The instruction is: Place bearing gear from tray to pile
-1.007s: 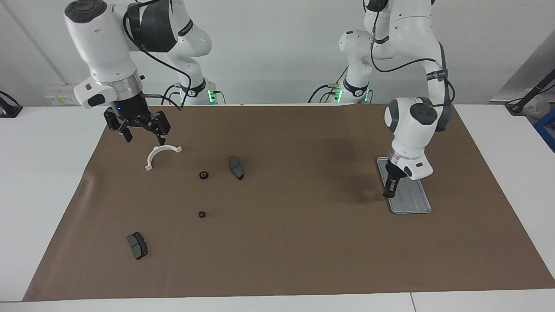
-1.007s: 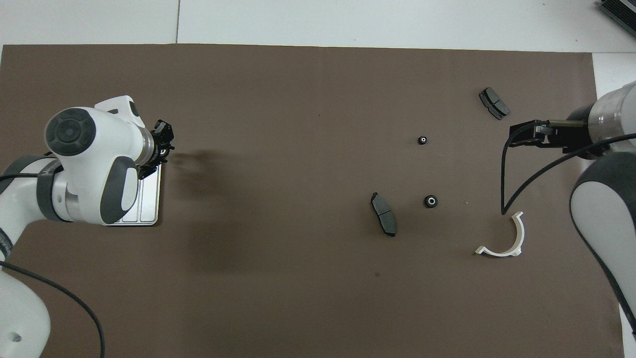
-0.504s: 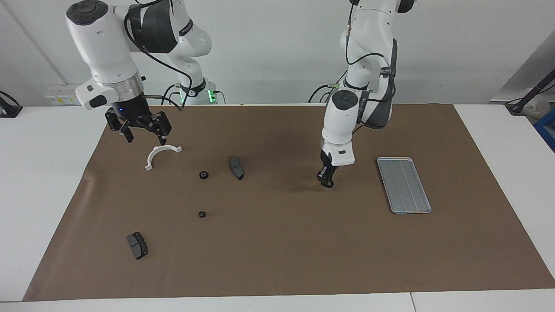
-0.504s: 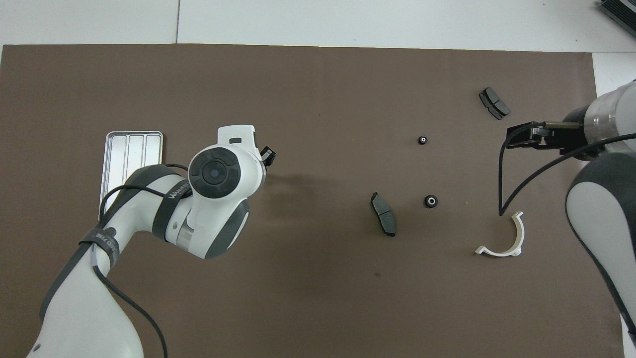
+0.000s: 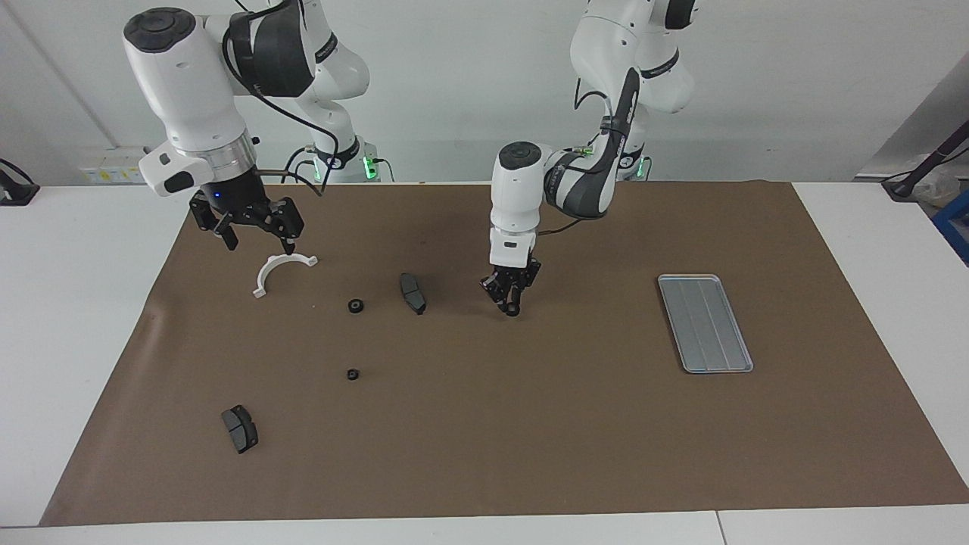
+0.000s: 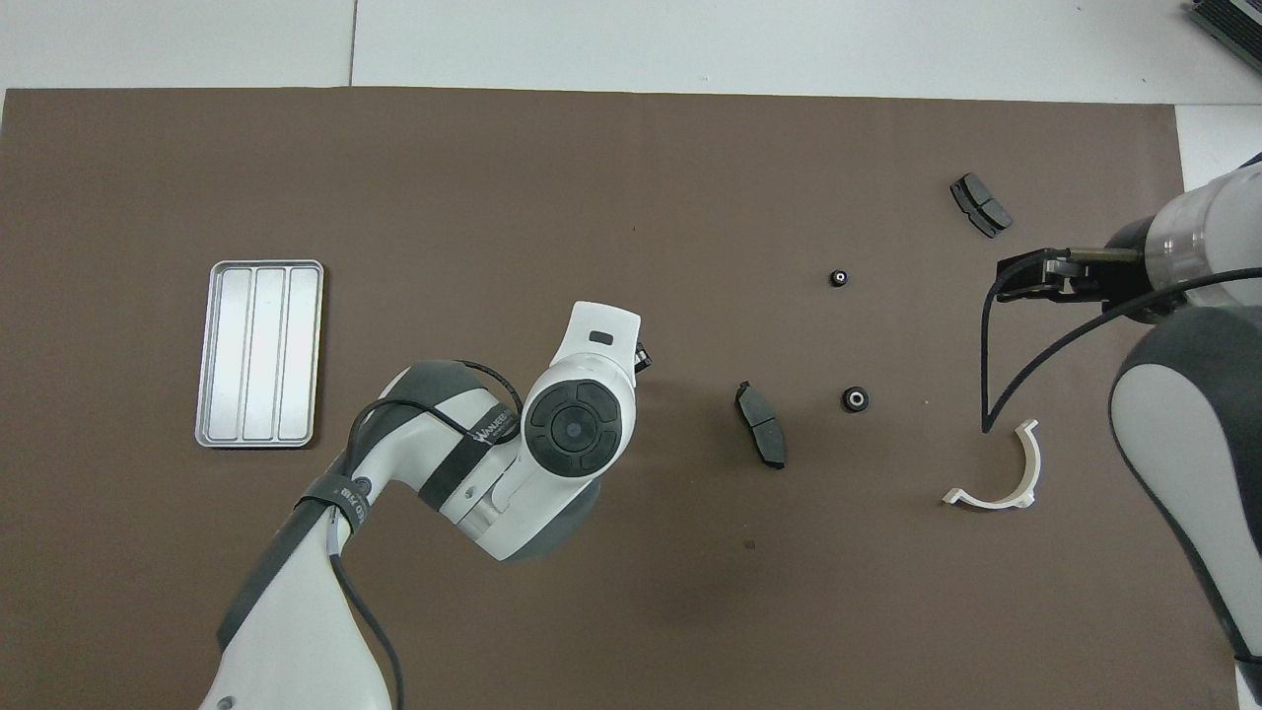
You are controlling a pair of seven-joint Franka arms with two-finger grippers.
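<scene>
The silver-grey tray (image 5: 705, 323) (image 6: 259, 353) lies bare toward the left arm's end of the mat. My left gripper (image 5: 512, 304) hangs low over the mat's middle, beside a dark brake pad (image 5: 412, 294) (image 6: 761, 439), shut on a small dark bearing gear (image 5: 513, 309). In the overhead view the wrist hides nearly all of that gripper (image 6: 642, 357). The pile's white half-ring bracket (image 5: 281, 272) (image 6: 1006, 473) lies under my right gripper (image 5: 257, 242) (image 6: 1030, 274), which waits open high above it. A second brake pad (image 5: 240, 428) (image 6: 980, 205) lies farther from the robots.
Two small black gears (image 5: 356, 306) (image 5: 353, 374) rest on the brown mat (image 5: 530, 424) between the bracket and the brake pads, also seen from overhead (image 6: 855, 399) (image 6: 838, 278). White tabletop borders the mat.
My left arm has lifted off the tray and swung across the mat toward the pile, carrying the gear, and come down low. The right arm has hardly moved.
</scene>
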